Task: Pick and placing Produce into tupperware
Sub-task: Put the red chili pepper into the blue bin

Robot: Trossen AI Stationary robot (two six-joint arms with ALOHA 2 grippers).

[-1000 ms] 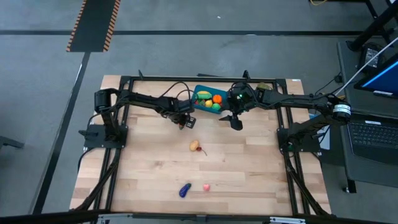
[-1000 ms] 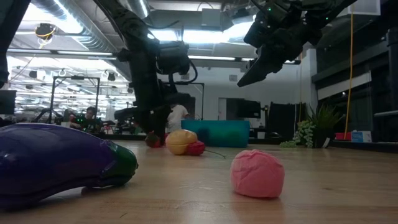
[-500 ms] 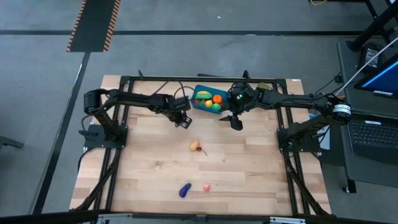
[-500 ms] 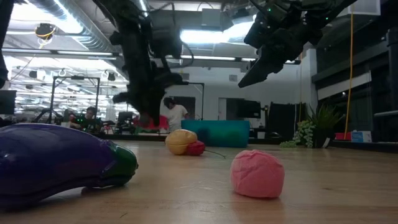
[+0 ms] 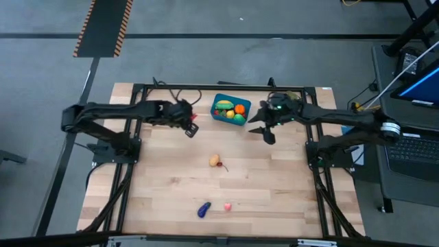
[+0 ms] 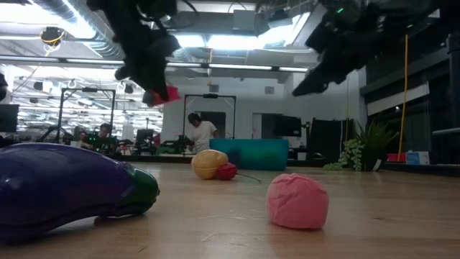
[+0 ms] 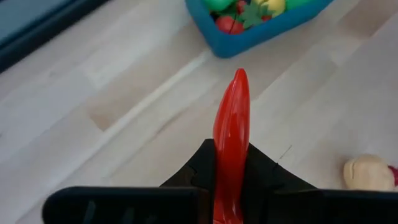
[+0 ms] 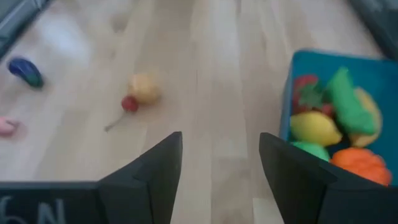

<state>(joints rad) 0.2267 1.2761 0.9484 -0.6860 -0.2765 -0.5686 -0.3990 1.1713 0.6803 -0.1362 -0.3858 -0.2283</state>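
Note:
My left gripper (image 5: 188, 128) hangs above the table left of the teal tupperware (image 5: 230, 110), shut on a red toy pepper (image 7: 231, 112). The pepper's tip points toward the tupperware. The tupperware stands at the far middle and holds several produce pieces. My right gripper (image 5: 265, 132) hovers open and empty just right of it. A tan piece with a red bit (image 5: 215, 161) lies mid-table. A purple eggplant (image 5: 204, 209) and a pink piece (image 5: 227, 206) lie near the front edge. My left gripper pinches the red pepper's thicker rear part (image 7: 229, 171) between its two fingers. The pepper lies along the fingers, which slant downward, and its pointed tip (image 7: 239, 78) sticks out ahead of them. The pepper is lifted clear of the table.
A black frame rail (image 5: 219, 88) runs along the far edge behind the tupperware. Bare wood (image 5: 158, 178) spreads between the arms and toward the front edge. In the low view the eggplant (image 6: 68, 187) and the pink piece (image 6: 297, 200) lie close to the camera.
My left gripper has risen from the tabletop, drawn a little toward the table's left edge and rolled, staying shut. The red pepper has come up with it and hangs clear of the wood. My right gripper has drifted slightly toward the table's right edge, still open.

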